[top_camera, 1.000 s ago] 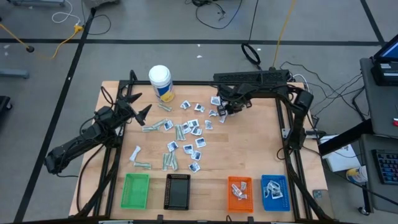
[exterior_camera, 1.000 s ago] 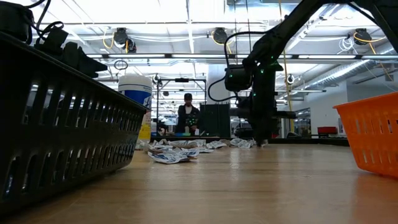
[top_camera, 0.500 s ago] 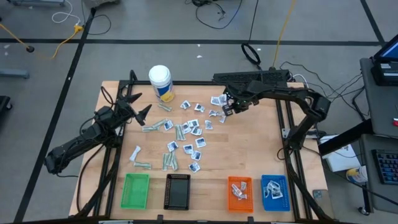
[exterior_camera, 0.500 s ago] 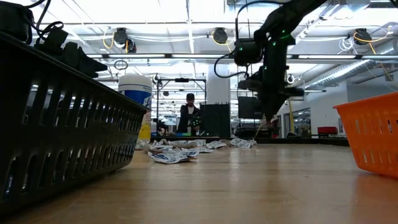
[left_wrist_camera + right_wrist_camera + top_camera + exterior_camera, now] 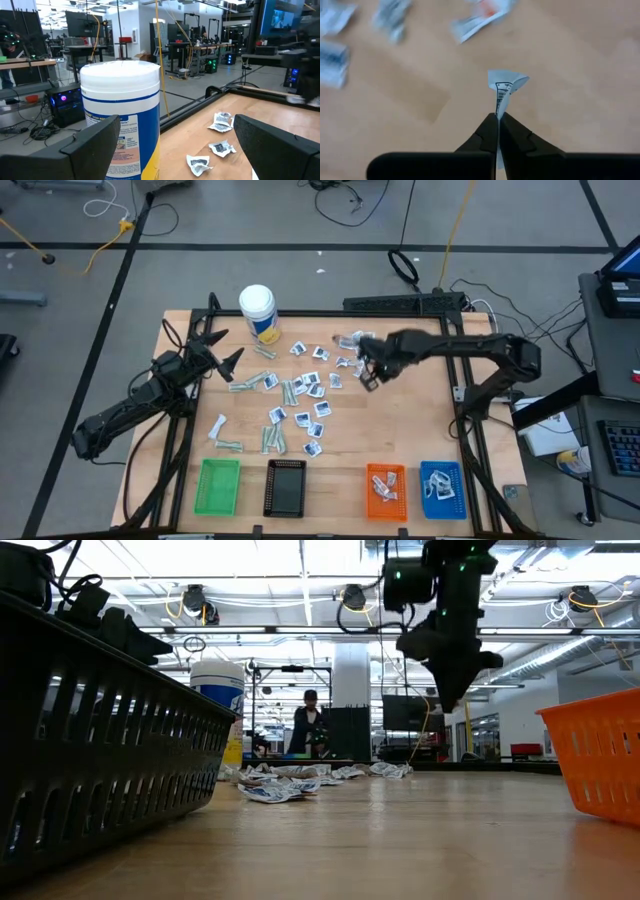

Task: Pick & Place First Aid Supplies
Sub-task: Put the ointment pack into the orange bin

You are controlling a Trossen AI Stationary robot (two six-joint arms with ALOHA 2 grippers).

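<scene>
Small white-and-blue sachets and pale wrapped strips (image 5: 300, 395) lie scattered flat on the middle of the wooden table (image 5: 400, 430). My right gripper (image 5: 368, 376) hangs above the table just right of the pile, pointing steeply down and shut on one white sachet (image 5: 506, 86). In the low view it (image 5: 449, 700) is high above the tabletop. My left gripper (image 5: 222, 352) waits open at the table's left. It points level toward the tall white bottle (image 5: 120, 115), with nothing between its fingers. My right gripper pinches one edge of the white sachet (image 5: 499, 111) between its two fingertips, coming from above and pointing steeply down. The sachet sticks out beyond the fingertips, bent into a fold, and is lifted clear of the table.
The white bottle (image 5: 258, 312) stands at the far left of the pile. Along the near edge stand a green tray (image 5: 218, 486), a black tray (image 5: 286, 488), an orange tray (image 5: 385, 490) and a blue tray (image 5: 442, 488); the last two hold packets. A person (image 5: 305, 725) stands in the room beyond.
My right gripper has risen from the far right part of the pile and come a little toward the table's near edge. The white sachet has gone with it and now hangs clear of the table.
</scene>
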